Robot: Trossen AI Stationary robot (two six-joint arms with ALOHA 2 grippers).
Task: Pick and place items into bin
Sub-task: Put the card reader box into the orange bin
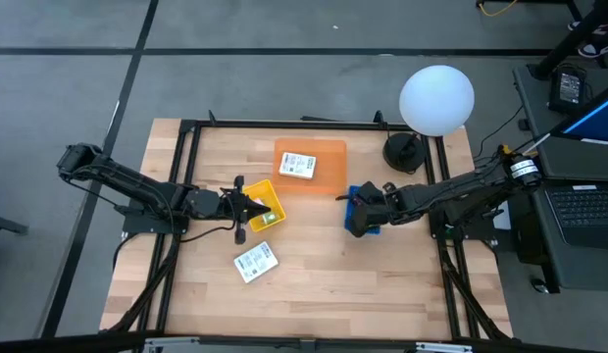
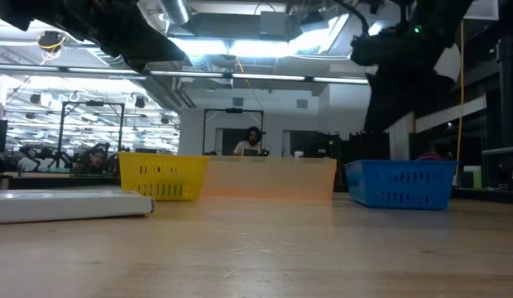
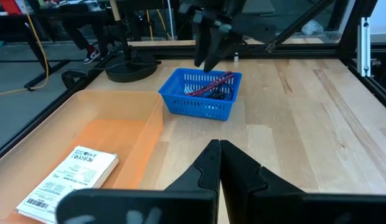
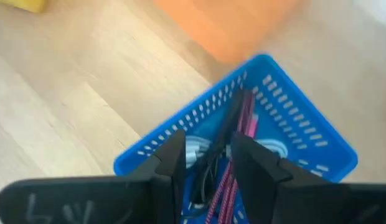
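The right claw hangs just over the blue bin. Its two fingers are a little apart, with a small gap between them. They hold nothing. Right under the gap, inside the blue bin, lies a dark red cord with a pink bit beside it and some white cord too. A thin black piece lies next to the red cord. The cord is in the bin, not in the claw.

From above, the blue bin sits on the right part of the table, mostly hidden by the right claw.

The left claw is shut tight, and its fingertips meet with nothing between them. It is over the yellow bin, near the middle of the table. A small green block lies in the yellow bin.

An orange bin stands between the yellow and the blue bins, farther back. A white packet lies flat in it. Another white packet lies on the bare table, in front of the yellow bin and away from both claws.
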